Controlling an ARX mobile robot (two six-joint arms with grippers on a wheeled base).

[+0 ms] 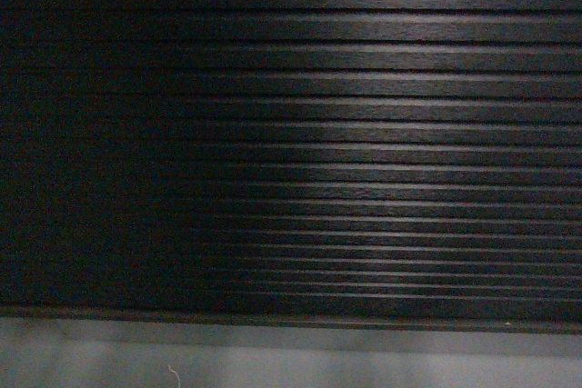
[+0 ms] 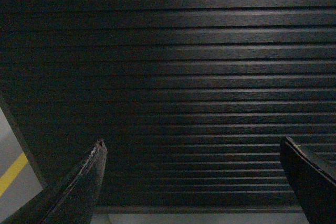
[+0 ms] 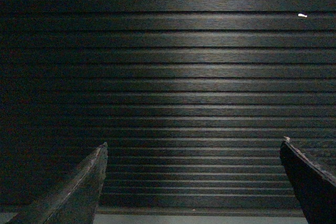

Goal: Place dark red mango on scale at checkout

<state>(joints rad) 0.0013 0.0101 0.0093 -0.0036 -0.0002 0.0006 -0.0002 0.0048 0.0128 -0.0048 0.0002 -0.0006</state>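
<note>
The checkout's ribbed black front (image 1: 346, 152) fills the head view, and it fills both wrist views too (image 2: 189, 77) (image 3: 189, 77). Its top is out of view. The dark red mango and the scale are out of view. My left gripper (image 2: 191, 142) faces the ribbed panel, open, with nothing between its dark fingers (image 2: 86, 182). My right gripper (image 3: 193, 142) also faces the panel, open and empty, its fingers (image 3: 84, 187) wide apart. Neither gripper shows in the head view.
A strip of grey floor (image 1: 273, 361) runs along the foot of the counter. In the left wrist view the panel's left edge (image 2: 18, 135) shows, with grey floor and a yellow line (image 2: 11, 174) beyond it. A small white speck (image 3: 302, 15) sits on the panel.
</note>
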